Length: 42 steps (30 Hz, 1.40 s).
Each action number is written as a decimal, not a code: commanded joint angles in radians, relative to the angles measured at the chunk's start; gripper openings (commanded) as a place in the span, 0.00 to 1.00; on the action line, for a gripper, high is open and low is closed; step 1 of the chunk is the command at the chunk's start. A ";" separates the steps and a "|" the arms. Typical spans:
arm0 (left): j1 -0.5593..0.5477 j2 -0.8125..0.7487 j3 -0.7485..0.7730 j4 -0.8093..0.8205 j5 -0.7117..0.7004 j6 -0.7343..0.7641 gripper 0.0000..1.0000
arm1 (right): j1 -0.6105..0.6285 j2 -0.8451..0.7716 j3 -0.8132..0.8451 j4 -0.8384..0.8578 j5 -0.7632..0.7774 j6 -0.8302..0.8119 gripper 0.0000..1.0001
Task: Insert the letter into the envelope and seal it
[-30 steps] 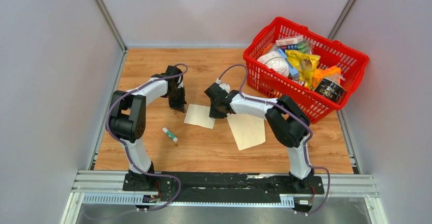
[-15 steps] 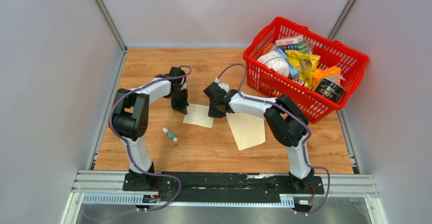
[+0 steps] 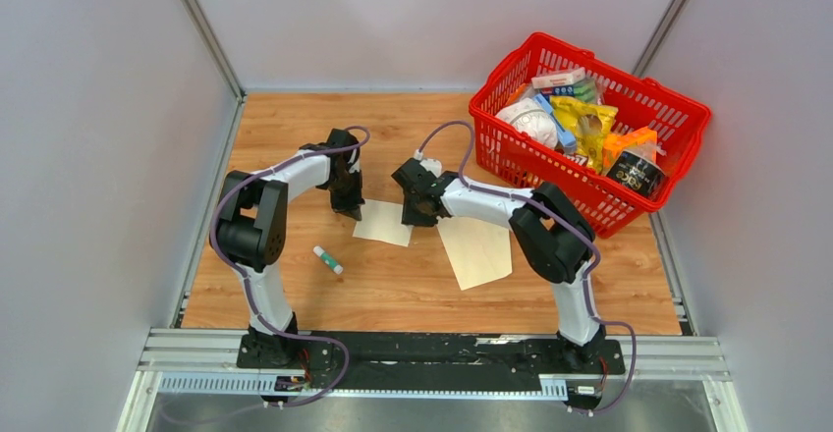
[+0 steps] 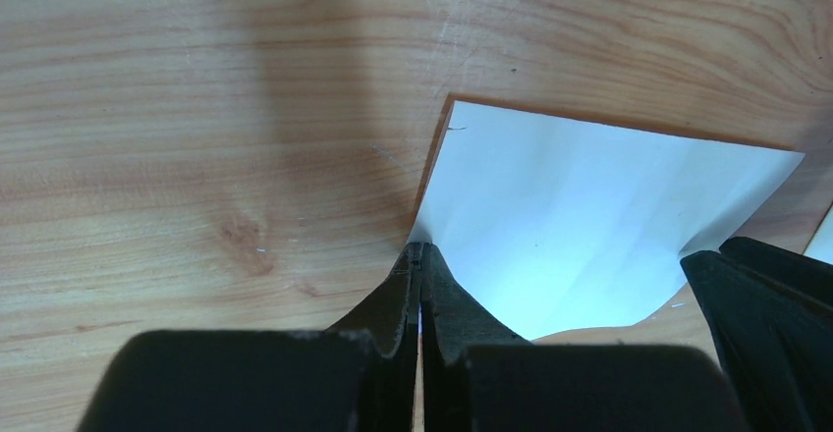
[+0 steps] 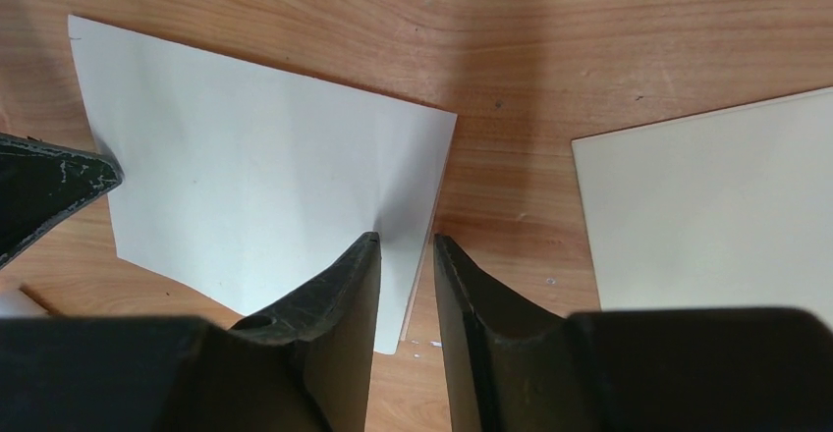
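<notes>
No step is finished: the letter [image 3: 385,224] lies on the counter [image 3: 295,128] just left of the envelope [image 3: 477,252], outside it. The edge farthest from the envelope is pinched in the closed left claw [image 4: 420,255]. The nearer edge is straddled by the right claw [image 5: 405,241], narrowly parted and gripping nothing. Insertion and sealing are left. 1 stick [image 3: 328,260] lies farther left and 1 basket [image 3: 488,133] stands behind the envelope. Nothing blocks it.
</notes>
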 commanded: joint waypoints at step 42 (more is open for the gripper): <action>-0.091 -0.063 0.038 0.105 0.314 -0.130 0.00 | 0.002 -0.060 0.077 -0.010 -0.048 -0.030 0.24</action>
